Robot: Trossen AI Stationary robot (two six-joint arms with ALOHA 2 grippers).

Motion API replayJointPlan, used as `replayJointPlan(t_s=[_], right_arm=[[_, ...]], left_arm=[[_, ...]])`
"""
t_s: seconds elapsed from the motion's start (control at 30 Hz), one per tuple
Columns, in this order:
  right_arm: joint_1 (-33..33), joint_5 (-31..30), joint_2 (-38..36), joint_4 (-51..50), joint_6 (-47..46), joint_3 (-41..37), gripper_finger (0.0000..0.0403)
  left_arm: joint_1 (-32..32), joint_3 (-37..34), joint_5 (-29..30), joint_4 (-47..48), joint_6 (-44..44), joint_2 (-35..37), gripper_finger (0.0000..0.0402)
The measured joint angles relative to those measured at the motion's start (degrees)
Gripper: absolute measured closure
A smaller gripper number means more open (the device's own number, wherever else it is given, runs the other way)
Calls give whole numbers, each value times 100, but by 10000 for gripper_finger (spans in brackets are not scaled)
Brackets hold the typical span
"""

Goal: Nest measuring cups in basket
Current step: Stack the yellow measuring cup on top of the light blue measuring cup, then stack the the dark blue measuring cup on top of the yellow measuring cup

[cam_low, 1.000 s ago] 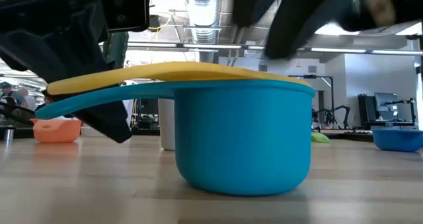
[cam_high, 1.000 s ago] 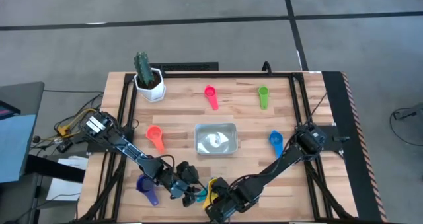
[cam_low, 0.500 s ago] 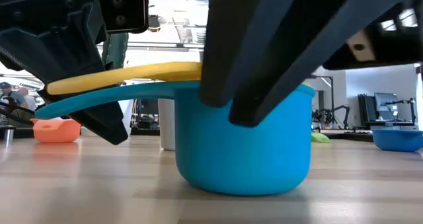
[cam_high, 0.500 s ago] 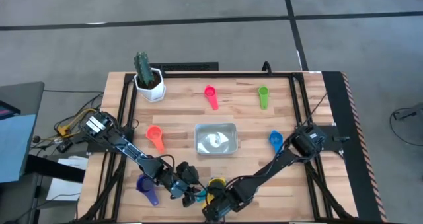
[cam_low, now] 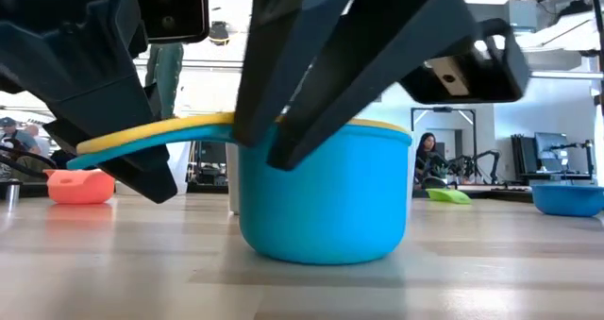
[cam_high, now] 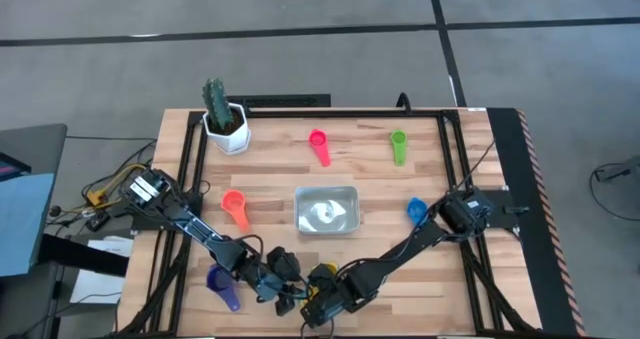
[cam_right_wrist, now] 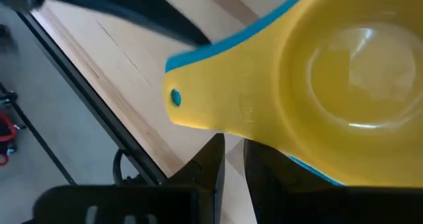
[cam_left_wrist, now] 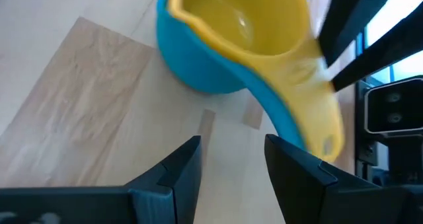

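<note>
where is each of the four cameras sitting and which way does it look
High: overhead, straight down; both arms, basket.
Low: table height, level; teal cup with yellow cup nested inside, dark gripper parts above.
Left wrist: past left gripper at the pair.
Right wrist: past right gripper at them.
All share the nested pair.

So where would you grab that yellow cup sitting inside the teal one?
Probably by its flat handle: it sticks out sideways past the teal cup's rim, lying on the teal handle. The bowl sits sunk inside, so approach the handle's edges from above.
</note>
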State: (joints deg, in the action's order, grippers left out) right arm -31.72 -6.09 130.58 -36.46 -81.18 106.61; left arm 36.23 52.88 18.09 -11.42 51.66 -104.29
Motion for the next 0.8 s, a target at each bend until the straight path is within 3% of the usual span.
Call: replayJointPlan(t_s=[0.57, 0.8], right_arm=[[-10, 9, -140, -92, 218, 0, 321], [-104, -203, -599, -579, 517, 0, 296]], left_arm=[[-55, 0, 14, 81, 175, 10, 249], [-73, -2, 31, 1255, 573, 539, 249]])
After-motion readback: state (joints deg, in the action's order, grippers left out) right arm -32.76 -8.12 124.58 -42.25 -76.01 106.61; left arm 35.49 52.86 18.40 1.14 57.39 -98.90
